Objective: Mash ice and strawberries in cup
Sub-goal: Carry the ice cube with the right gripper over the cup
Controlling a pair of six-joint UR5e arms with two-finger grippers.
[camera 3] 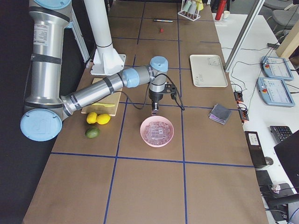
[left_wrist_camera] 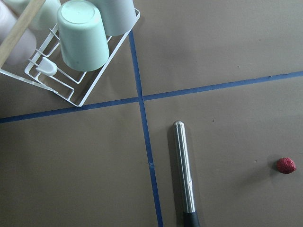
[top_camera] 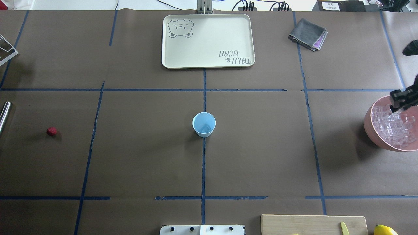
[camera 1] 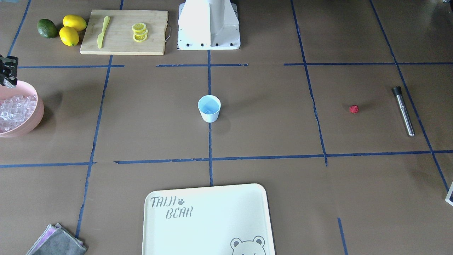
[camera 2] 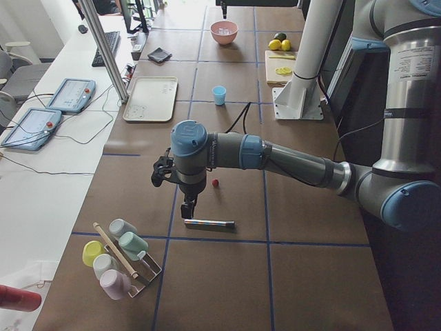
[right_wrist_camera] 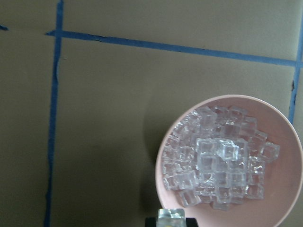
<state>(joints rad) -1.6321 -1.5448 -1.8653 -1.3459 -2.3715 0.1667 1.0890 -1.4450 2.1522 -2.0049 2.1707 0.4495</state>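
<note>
The light-blue cup [camera 1: 209, 108] stands upright at the table's middle; it also shows in the overhead view [top_camera: 203, 124], with something clear at its bottom. The ice [right_wrist_camera: 215, 161] fills a pink bowl [top_camera: 370, 130]. My right gripper [right_wrist_camera: 171, 215] is over the bowl's edge, shut on one ice cube; it also shows in the overhead view [top_camera: 400, 101]. The red strawberry [camera 1: 353, 109] lies alone on the table, also in the left wrist view [left_wrist_camera: 286, 165]. My left gripper [camera 2: 187, 205] hovers over a steel muddler [left_wrist_camera: 183, 170]. I cannot tell whether it is open or shut.
A cream tray [camera 1: 247, 198] lies at the operators' side. A cutting board [camera 1: 152, 35] with knife and lemon slices, two lemons and an avocado [camera 1: 47, 28] lie near the robot base. A wire rack of cups [left_wrist_camera: 71, 52] stands near the muddler. A grey cloth [top_camera: 308, 33] lies near the tray.
</note>
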